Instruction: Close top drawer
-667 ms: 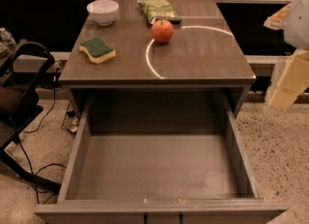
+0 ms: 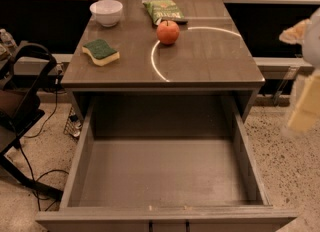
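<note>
The top drawer (image 2: 165,176) is a wide grey box pulled fully out of the cabinet toward me. Its inside is bare. Its front edge runs along the bottom of the view, and the top of its black handle (image 2: 168,224) shows at the centre. My gripper (image 2: 306,101) is at the right edge of the view, beside and above the drawer's right side, apart from it. It shows as pale cream and white parts, blurred.
On the cabinet top (image 2: 210,61) sit a white bowl (image 2: 106,12), a green and yellow sponge (image 2: 101,52), a red apple (image 2: 168,32) and a green snack bag (image 2: 162,11). A black chair (image 2: 22,106) and cables stand at the left. The floor is speckled.
My gripper has shifted slightly at the right edge. The drawer stays fully open.
</note>
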`<state>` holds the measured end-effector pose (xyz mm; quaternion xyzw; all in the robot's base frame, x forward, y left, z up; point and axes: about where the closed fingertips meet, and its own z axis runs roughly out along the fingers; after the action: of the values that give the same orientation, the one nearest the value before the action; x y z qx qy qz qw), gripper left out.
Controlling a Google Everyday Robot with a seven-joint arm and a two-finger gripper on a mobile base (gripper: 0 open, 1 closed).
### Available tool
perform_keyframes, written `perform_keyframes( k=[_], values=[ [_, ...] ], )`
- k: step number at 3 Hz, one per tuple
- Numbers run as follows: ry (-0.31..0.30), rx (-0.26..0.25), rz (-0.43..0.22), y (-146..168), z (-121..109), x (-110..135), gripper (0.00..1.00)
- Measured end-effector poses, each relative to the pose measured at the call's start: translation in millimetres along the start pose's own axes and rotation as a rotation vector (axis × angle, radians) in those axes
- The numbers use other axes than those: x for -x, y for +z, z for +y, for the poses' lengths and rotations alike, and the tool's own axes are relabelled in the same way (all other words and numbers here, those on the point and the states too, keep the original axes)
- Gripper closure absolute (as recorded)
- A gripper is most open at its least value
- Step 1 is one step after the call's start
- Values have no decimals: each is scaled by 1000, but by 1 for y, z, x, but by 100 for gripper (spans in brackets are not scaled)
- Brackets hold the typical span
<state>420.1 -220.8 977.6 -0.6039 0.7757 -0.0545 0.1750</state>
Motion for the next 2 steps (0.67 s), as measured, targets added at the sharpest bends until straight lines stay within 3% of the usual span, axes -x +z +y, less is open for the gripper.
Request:
perform_keyframes(
  k=[2],
  values=[
    [-87,35,9,34,136,-76,0]
  ],
)
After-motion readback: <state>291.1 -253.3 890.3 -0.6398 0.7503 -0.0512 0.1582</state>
